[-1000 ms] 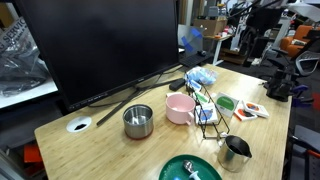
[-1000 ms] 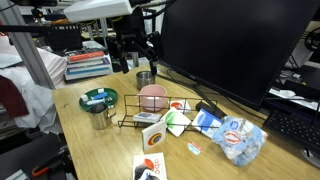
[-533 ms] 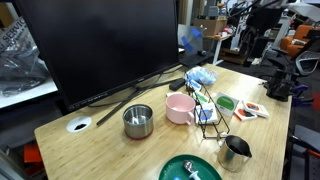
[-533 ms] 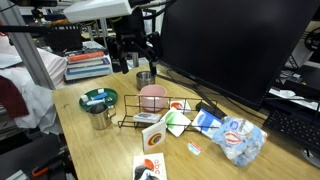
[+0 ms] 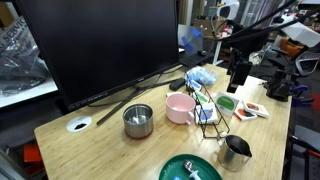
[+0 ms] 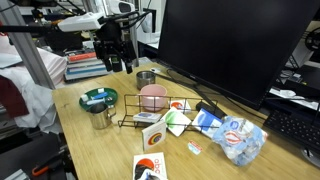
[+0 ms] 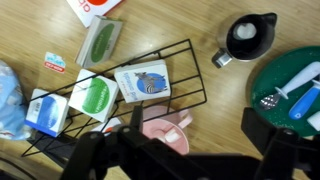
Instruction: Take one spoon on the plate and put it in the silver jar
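Note:
The dark green plate (image 7: 290, 62) is at the right edge of the wrist view with two pale blue-white spoons (image 7: 297, 79) lying on it. The plate also shows in both exterior views (image 5: 180, 170) (image 6: 98, 99). The silver jar (image 7: 247, 37) stands next to the plate, handle to the side, and shows in both exterior views (image 5: 234, 152) (image 6: 101, 119). My gripper (image 7: 180, 160) is open and empty, high above the table, over the pink cup. It shows in both exterior views (image 5: 238, 72) (image 6: 113, 58).
A pink cup (image 7: 165, 135) stands under the gripper beside a black wire rack (image 7: 130, 75) holding packets. A squat steel pot (image 5: 138, 121) stands by a large monitor (image 5: 100, 45). Loose packets (image 7: 103, 40) and a plastic bag (image 6: 238, 138) lie on the wooden table.
The arm has swung and come lower, bringing the gripper over the cup and rack. Its jaws stay open. The objects have not moved.

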You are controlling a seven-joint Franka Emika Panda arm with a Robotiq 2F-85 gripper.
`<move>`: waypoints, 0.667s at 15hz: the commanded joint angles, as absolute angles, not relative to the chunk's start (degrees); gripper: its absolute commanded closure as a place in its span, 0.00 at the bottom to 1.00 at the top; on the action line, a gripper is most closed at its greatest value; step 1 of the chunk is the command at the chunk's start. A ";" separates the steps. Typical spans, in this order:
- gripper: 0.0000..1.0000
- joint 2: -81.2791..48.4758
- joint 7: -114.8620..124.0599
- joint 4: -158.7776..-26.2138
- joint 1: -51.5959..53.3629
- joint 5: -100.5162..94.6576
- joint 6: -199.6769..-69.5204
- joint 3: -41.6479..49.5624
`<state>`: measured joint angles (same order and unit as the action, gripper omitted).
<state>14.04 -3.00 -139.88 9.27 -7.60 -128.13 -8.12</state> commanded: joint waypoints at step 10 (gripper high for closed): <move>0.00 11.26 -1.25 -139.30 10.43 -3.83 -130.84 -9.37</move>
<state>11.25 -1.19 -139.37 10.74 -3.93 -130.94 -9.05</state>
